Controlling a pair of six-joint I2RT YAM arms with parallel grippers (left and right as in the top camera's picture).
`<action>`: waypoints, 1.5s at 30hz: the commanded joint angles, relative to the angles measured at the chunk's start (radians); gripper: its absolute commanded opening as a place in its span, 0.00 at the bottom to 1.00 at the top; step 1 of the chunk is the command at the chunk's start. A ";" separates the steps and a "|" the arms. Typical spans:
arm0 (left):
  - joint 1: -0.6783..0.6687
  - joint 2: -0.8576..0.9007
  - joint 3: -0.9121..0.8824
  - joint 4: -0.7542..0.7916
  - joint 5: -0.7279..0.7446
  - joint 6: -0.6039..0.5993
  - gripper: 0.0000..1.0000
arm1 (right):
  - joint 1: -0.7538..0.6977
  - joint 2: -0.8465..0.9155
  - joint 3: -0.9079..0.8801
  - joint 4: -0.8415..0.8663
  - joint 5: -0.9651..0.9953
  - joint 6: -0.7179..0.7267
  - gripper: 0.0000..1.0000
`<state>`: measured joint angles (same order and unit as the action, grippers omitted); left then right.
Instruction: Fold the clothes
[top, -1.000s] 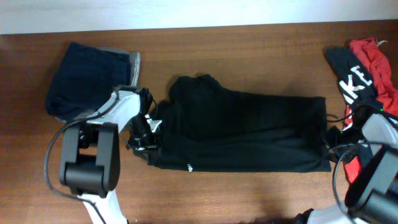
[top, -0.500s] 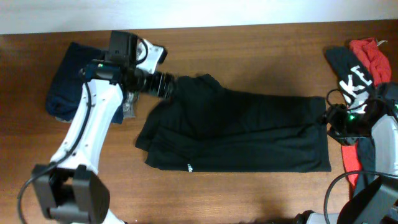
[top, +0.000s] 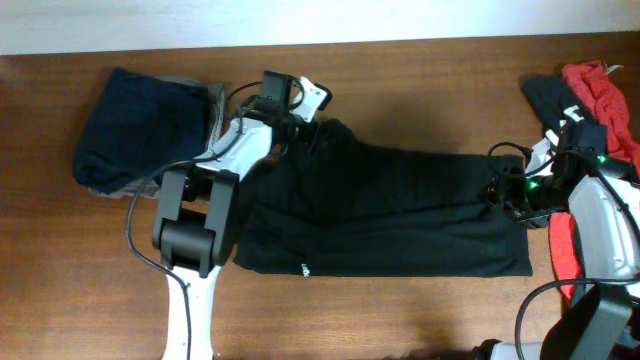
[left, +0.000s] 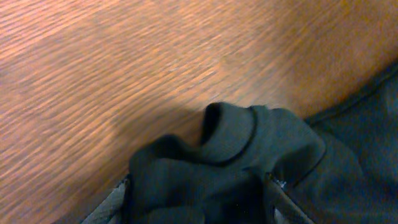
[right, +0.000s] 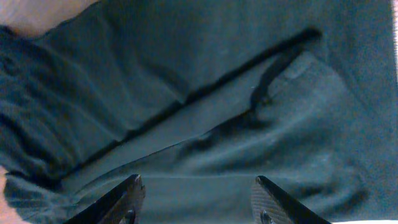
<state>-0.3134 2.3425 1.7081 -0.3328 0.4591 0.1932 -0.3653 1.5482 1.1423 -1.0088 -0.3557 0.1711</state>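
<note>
The large black shirt (top: 390, 210) lies spread flat across the middle of the table, with its small white logo (top: 304, 268) near the front edge. My left gripper (top: 298, 122) is at the shirt's far left corner. In the left wrist view its fingers are spread wide, with the bunched black collar (left: 230, 134) between them (left: 199, 205). My right gripper (top: 508, 190) is over the shirt's right edge. In the right wrist view its fingers (right: 196, 199) are open well above the flat black fabric (right: 249, 93).
A folded navy garment (top: 140, 130) on grey cloth (top: 216, 100) lies at the back left. A black garment with white letters (top: 568, 122) and a red one (top: 606, 92) are piled at the right edge. Bare wooden table (top: 400, 310) runs along the front.
My left arm swung from the shirt's front left edge up to the far collar. My right gripper rose and moved toward the back along the shirt's right edge.
</note>
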 joint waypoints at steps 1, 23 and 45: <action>-0.016 0.014 0.023 -0.031 -0.067 0.033 0.36 | 0.005 -0.005 0.008 -0.001 0.043 -0.018 0.60; -0.072 -0.071 0.352 -0.970 -0.055 0.089 0.26 | 0.005 -0.005 0.008 -0.020 0.043 -0.018 0.58; -0.149 -0.067 0.272 -0.958 -0.144 0.093 0.65 | 0.005 -0.005 0.008 -0.013 0.043 -0.017 0.58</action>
<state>-0.4587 2.3016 2.0262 -1.2900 0.2462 0.2737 -0.3653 1.5482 1.1423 -1.0248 -0.3290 0.1570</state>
